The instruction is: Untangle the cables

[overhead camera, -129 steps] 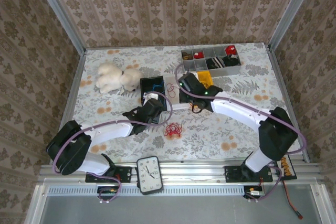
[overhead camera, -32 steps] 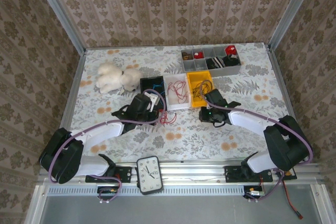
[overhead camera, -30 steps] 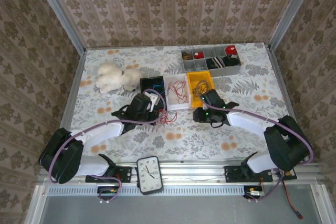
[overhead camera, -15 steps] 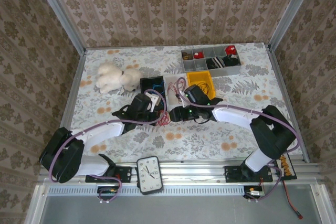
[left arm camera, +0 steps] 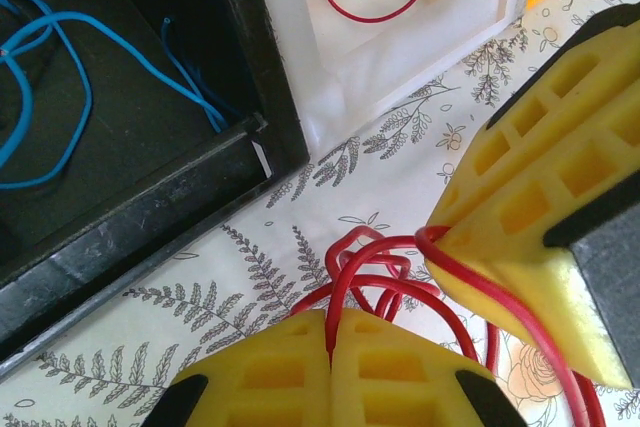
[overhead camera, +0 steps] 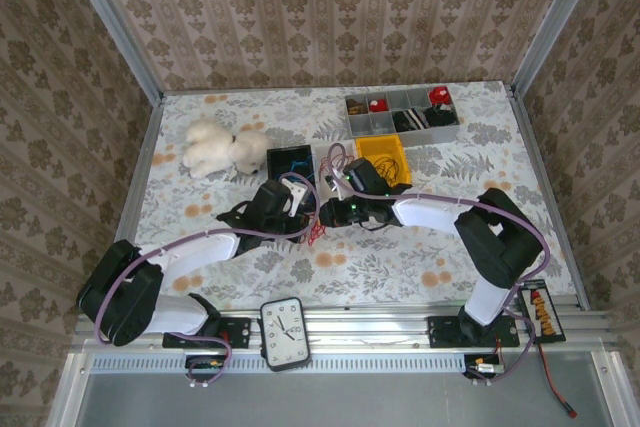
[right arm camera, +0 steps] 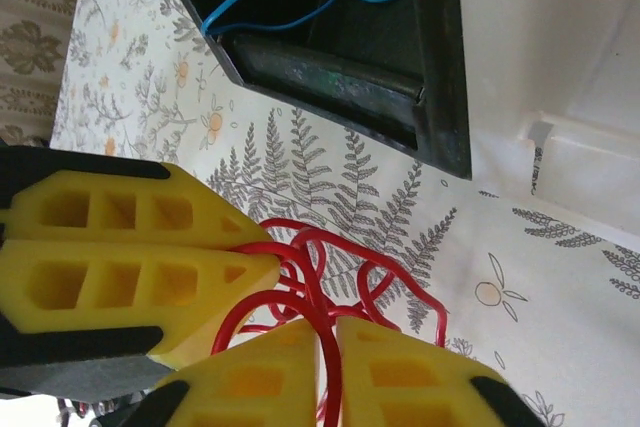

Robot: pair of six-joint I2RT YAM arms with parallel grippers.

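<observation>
Swung over from the yellow bin, the right gripper meets the left gripper at the red cables; each pinches a strand tight, likely to tease them apart.

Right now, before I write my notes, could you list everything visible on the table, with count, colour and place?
thin red cable bundle: one, red, on the cloth between the grippers
thin blue cables: several strands, blue, inside the black bin
black plastic bin: one, black, mid-table
white plastic bin: one, white, right of the black bin, a red cable inside
yellow plastic bin: one, yellow, right of the white bin
grey divided tray: one, grey, far side
fluffy toy: one, cream, far left
desk clock: one, black, white face, near rail
left gripper: yellow fingers, shut on the red bundle
right gripper: yellow fingers, shut on the same bundle
</observation>
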